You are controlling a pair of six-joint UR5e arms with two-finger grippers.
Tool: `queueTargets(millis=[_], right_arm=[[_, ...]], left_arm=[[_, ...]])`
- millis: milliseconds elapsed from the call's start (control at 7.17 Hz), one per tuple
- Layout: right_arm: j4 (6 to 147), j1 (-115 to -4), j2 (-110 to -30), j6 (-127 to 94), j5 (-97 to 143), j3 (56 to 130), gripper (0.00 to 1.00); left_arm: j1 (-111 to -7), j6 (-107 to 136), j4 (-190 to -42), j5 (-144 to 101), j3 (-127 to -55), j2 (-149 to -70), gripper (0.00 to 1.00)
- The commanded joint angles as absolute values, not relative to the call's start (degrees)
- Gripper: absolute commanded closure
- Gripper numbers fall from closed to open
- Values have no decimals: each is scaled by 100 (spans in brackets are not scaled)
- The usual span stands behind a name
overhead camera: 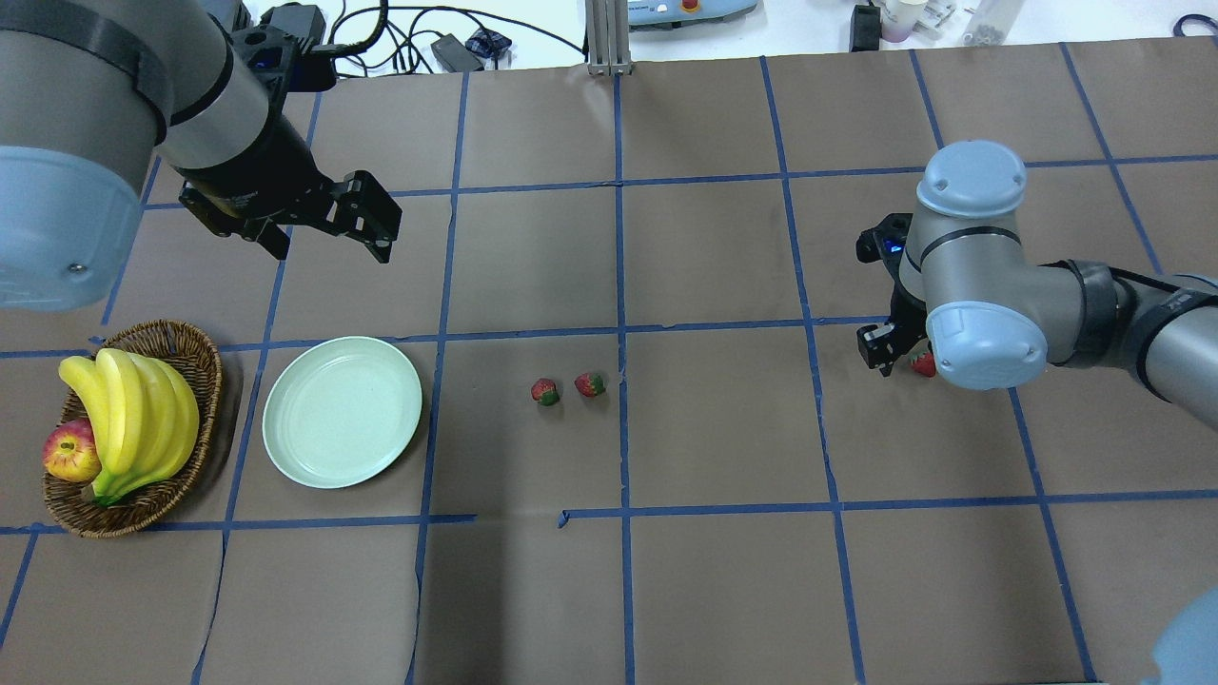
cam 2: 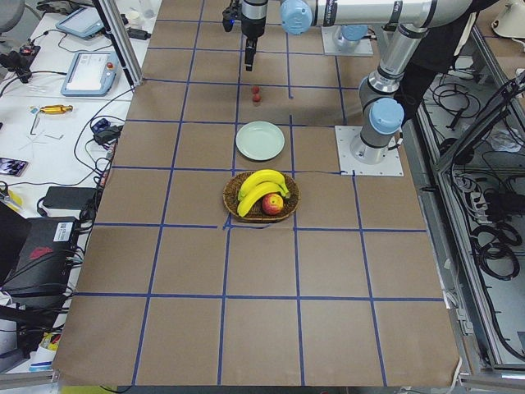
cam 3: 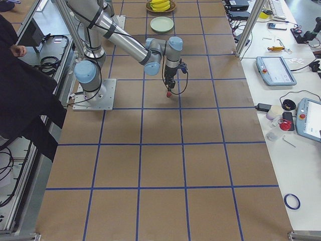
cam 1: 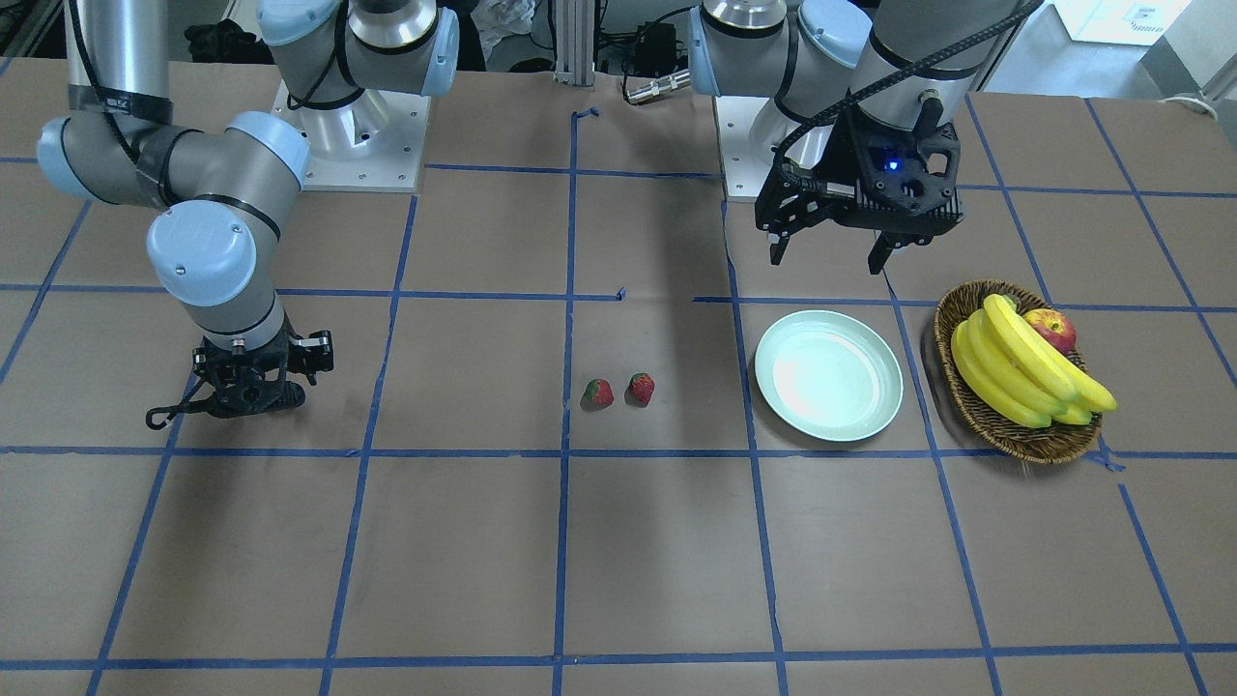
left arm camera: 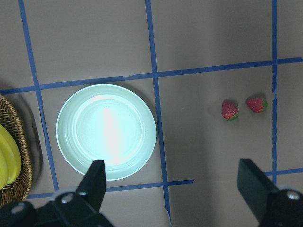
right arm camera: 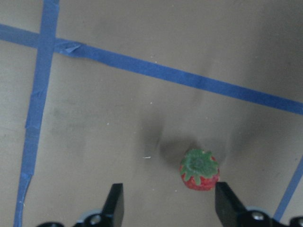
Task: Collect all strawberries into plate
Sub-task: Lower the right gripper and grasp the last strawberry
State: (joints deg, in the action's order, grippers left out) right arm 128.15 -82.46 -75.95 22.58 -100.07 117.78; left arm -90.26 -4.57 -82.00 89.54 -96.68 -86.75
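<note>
Two strawberries (overhead camera: pixel 544 391) (overhead camera: pixel 590 384) lie side by side near the table's middle; the left wrist view shows them too (left arm camera: pixel 229 109) (left arm camera: pixel 256 104). A third strawberry (right arm camera: pixel 200 170) lies on the table between the fingers of my right gripper (right arm camera: pixel 168 191), nearer one finger. That gripper is open and low over it (overhead camera: pixel 899 360). The pale mint-green plate (overhead camera: pixel 343 411) is empty. My left gripper (overhead camera: pixel 328 233) is open and empty, raised above the table beyond the plate (left arm camera: pixel 106 131).
A brown wicker basket (overhead camera: pixel 186 338) with bananas (overhead camera: pixel 133 419) and a red-yellow apple (overhead camera: pixel 71 452) stands just beside the plate, away from the strawberries. Blue tape lines grid the brown table.
</note>
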Motion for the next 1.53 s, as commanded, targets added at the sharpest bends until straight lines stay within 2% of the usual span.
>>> queueTargets(millis=[0, 279, 558, 1255, 1395], right_arm=[[12762, -8235, -7524, 2539, -10019, 11733, 0], [12771, -8122, -7330, 2837, -10046, 11742, 1], [12762, -8007, -7321, 2892, -10037, 11777, 26], [12770, -7998, -7269, 3067, -10169, 11804, 27], [12779, -7998, -7199, 3067, -10169, 11786, 33]], left_arm=[[-9026, -457, -8200, 8956, -9668, -8675, 0], [-9026, -457, -8200, 8956, -9668, -8666, 0], [-9026, -457, -8200, 8956, -9668, -8666, 0], [-9026, -457, -8200, 8956, -9668, -8666, 0], [-9026, -457, -8200, 8956, -9668, -8666, 0]])
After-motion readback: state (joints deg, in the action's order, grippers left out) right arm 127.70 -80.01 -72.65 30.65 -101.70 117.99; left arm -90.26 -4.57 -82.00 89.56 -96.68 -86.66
